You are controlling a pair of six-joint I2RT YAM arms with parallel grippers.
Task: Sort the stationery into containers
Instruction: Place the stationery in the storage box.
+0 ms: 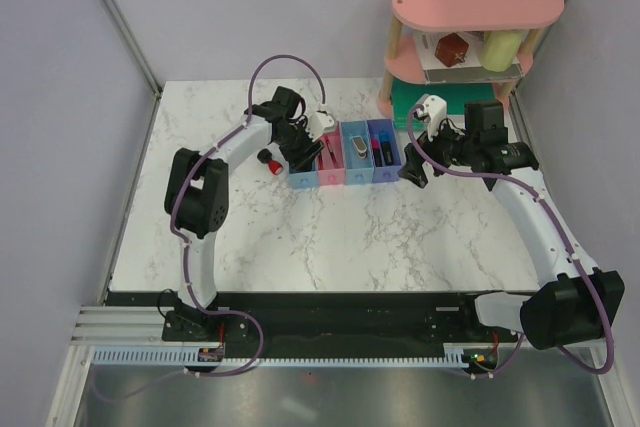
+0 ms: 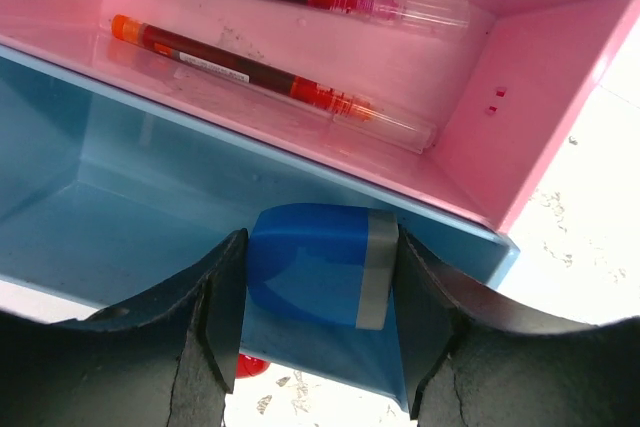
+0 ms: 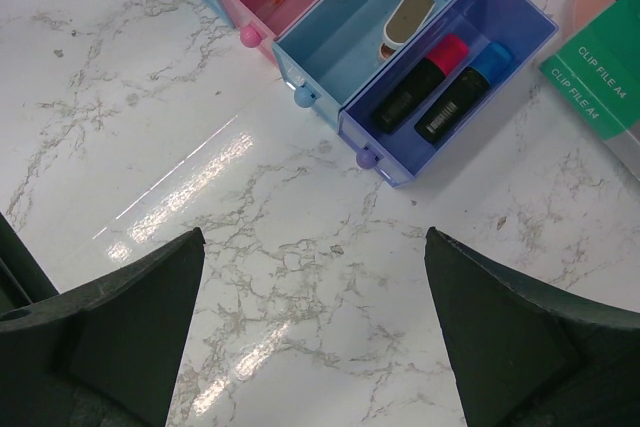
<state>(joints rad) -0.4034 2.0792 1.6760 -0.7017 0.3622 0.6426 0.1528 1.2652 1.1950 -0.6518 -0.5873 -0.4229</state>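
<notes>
L gripper (image 2: pixel 320 292) pinching blue eraser (image 2: pixel 305 265) over blue bin (image 2: pixel 110 217). Pink bin (image 2: pixel 545 107): two red pens (image 2: pixel 250 72). Light blue bin (image 3: pixel 340 42): clip (image 3: pixel 405 19). Purple bin (image 3: pixel 525 22): two markers (image 3: pixel 420 82), pink and blue caps. Red-black stub (image 1: pixel 268 159) on table (image 3: pixel 300 207), just left of blue bin. R gripper (image 3: pixel 315 317) spread wide, holding nothing, over table near purple bin.

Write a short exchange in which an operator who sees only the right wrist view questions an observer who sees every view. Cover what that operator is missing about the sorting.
Operator: My right wrist view misses the left end effector. What is it doing?
Observer: It is shut on the blue eraser, right at the blue bin.
Operator: Is anything unsorted lying outside my view?
Observer: Yes, a red-black stub lies on the table, just left of the blue bin.
</notes>
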